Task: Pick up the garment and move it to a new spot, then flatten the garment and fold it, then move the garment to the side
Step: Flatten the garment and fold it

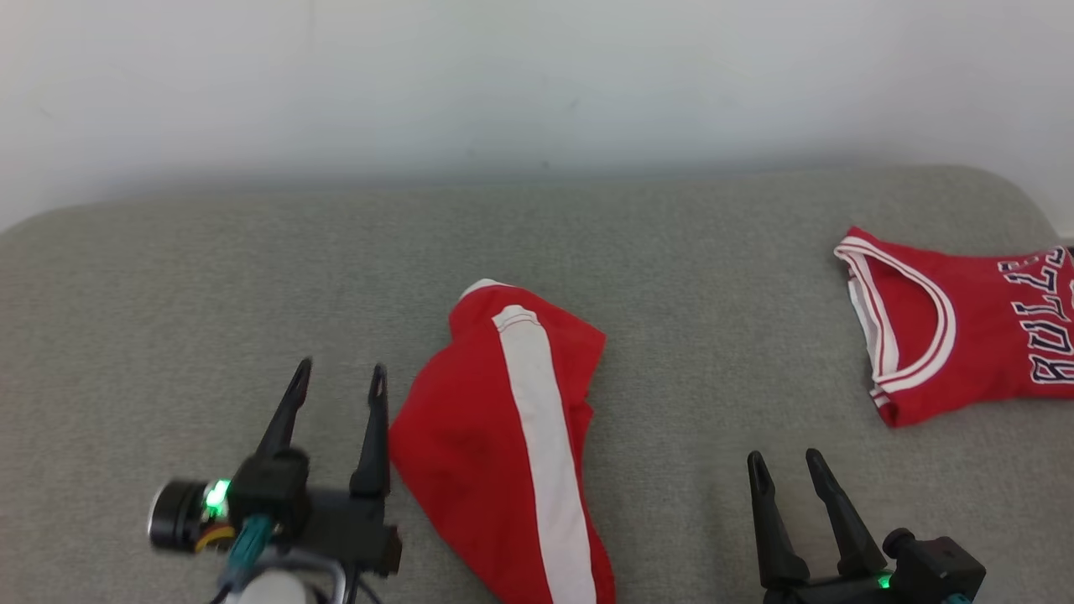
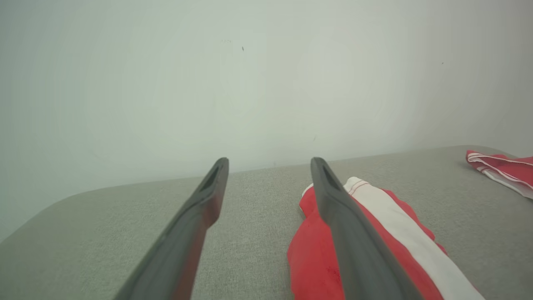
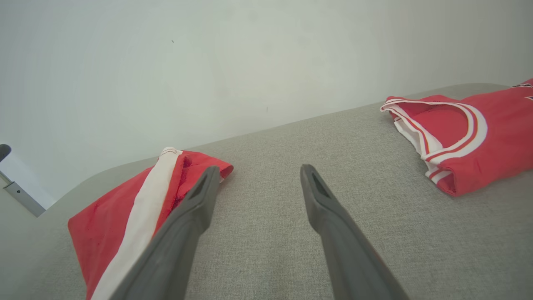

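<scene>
Backdrop is just a plain off-white wall [image 1: 537, 75], bare apart from a few tiny dark specks, and a big grey woven-fabric cushion [image 1: 168, 335] with rounded far corners sits right up against it. Lighting is soft and even, with only a faint shadow along that seam. In the right wrist view a grey metal bar [image 3: 18, 193] pokes up past one end of the cushion.
</scene>
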Available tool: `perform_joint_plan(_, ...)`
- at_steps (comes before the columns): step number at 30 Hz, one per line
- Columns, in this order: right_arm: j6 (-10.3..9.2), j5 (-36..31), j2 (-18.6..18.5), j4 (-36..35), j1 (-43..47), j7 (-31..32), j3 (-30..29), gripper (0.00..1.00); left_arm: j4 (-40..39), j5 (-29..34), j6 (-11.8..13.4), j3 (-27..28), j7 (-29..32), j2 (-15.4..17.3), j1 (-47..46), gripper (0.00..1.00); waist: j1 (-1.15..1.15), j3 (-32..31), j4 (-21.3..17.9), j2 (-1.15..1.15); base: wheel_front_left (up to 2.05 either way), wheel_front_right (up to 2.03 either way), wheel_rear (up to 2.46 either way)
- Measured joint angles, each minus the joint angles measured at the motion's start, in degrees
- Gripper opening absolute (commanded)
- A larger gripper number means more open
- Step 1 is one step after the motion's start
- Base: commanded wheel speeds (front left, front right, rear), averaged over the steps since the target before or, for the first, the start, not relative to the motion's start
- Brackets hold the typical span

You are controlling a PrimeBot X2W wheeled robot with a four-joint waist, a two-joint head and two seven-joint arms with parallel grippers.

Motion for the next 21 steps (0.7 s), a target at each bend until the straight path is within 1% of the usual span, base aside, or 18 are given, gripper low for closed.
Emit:
perform_joint_plan(3, 0.0, 0.2, 0.0, 0.2, -1.0, 0.0, 0.5, 1.0, 3.9, 0.9, -1.3, -1.3, 0.0, 0.2, -6.1, 1.0, 0.0, 1.2, -1.5, 0.0, 0.0, 0.0, 0.0)
perform_joint_plan(5, 0.0, 0.4, 0.0, 0.3, -2.1, 0.0, 0.9, 1.0, 8.4, 1.4, -2.1, -2.6, 0.0, 0.4, -9.8, 1.0, 0.0, 2.0, -2.7, 0.0, 0.0, 0.0, 0.0)
perform_joint_plan(11, 0.0, 1.3, 0.0, 0.8, -3.5, 0.0, 1.2, 1.0, 20.4, 1.1, -3.2, -5.0, 1.0, 0.6, -19.1, 1.0, 0.0, 4.2, -6.5, 0.0, 0.0, 0.0, 0.0)
perform_joint_plan(19, 0.0, 2.8, 0.0, 1.0, -4.8, 0.0, 1.8, 1.0, 34.3, 0.7, -3.7, -6.6, 3.6, 0.8, -25.7, 1.0, 0.0, 7.1, -11.0, 0.0, 0.0, 0.0, 0.0)
perform_joint_plan(21, 0.0, 2.9, 0.0, 1.0, -4.9, 0.0, 1.8, 1.0, 37.3, -0.3, -3.8, -6.7, 4.6, 0.7, -26.8, 1.0, 0.01, 7.7, -11.8, 0.01, 0.0, 0.0, 0.0)
